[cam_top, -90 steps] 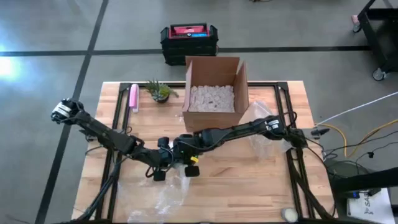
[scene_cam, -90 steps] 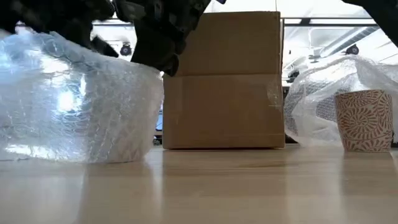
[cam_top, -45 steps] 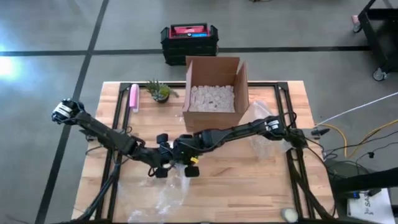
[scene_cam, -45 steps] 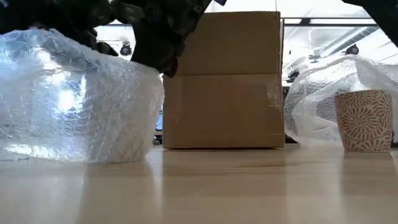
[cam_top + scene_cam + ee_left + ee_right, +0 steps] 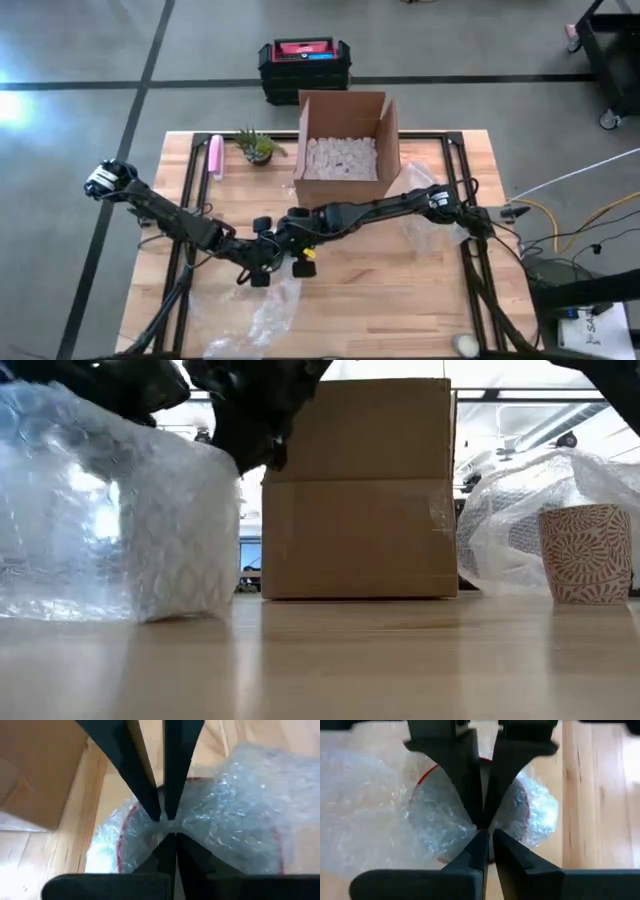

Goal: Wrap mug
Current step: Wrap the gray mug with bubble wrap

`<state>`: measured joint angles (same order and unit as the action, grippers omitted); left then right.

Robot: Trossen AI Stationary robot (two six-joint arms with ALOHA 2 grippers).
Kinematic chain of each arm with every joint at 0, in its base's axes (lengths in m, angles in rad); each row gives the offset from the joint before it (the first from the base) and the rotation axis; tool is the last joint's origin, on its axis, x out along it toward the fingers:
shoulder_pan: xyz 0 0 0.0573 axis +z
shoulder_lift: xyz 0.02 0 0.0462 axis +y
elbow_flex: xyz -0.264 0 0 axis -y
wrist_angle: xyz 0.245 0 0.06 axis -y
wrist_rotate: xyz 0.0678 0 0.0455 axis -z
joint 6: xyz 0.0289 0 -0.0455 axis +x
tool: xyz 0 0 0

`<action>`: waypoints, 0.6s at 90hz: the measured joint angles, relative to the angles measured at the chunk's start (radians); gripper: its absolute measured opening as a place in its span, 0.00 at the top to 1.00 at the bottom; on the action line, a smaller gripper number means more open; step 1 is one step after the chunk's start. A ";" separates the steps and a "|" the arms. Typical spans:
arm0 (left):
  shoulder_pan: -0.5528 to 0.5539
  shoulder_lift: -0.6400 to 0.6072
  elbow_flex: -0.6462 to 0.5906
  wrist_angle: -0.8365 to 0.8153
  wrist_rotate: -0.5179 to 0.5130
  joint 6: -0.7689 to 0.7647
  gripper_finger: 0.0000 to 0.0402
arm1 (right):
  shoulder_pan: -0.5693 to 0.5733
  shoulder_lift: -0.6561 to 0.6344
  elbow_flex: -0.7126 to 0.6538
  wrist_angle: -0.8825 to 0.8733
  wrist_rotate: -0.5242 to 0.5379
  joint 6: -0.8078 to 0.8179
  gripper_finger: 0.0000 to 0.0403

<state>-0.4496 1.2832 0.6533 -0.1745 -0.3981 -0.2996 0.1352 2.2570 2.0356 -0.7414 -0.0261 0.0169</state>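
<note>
While both arms are meeting over the middle of the tabletop [image 5: 400, 285], the left hand [image 5: 262, 268] and right hand [image 5: 296, 258] are each pinching the bubble wrap [image 5: 120, 510]. It is covering a red-rimmed mug [image 5: 520, 800] in front of the cardboard box [image 5: 345, 150].

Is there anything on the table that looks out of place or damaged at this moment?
Nothing looks damaged or spilled. Both grippers, left gripper and right gripper, are pinched shut on the bubble wrap over a red-rimmed mug. A second patterned cup stands upright and unwrapped beside loose wrap near the cardboard box.
</note>
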 joint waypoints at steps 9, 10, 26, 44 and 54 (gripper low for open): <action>0.000 -0.014 0.000 0.006 0.000 0.000 1.00 | 0.002 0.000 0.000 -0.006 -0.001 0.002 0.97; 0.000 -0.017 0.000 0.005 0.001 0.000 1.00 | 0.003 0.000 0.001 -0.006 0.000 0.002 0.97; 0.000 -0.076 0.007 0.013 -0.001 -0.001 1.00 | 0.004 0.000 -0.005 0.002 -0.001 0.002 0.97; -0.006 -0.111 0.018 0.072 0.122 0.002 1.00 | 0.004 0.002 -0.015 0.026 -0.001 0.010 0.97; -0.006 -0.079 0.003 0.107 0.144 0.004 1.00 | 0.004 0.003 -0.016 0.028 0.000 0.010 0.97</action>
<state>-0.4557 1.2044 0.6564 -0.0673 -0.2539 -0.2959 0.1394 2.2598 2.0197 -0.7133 -0.0265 0.0269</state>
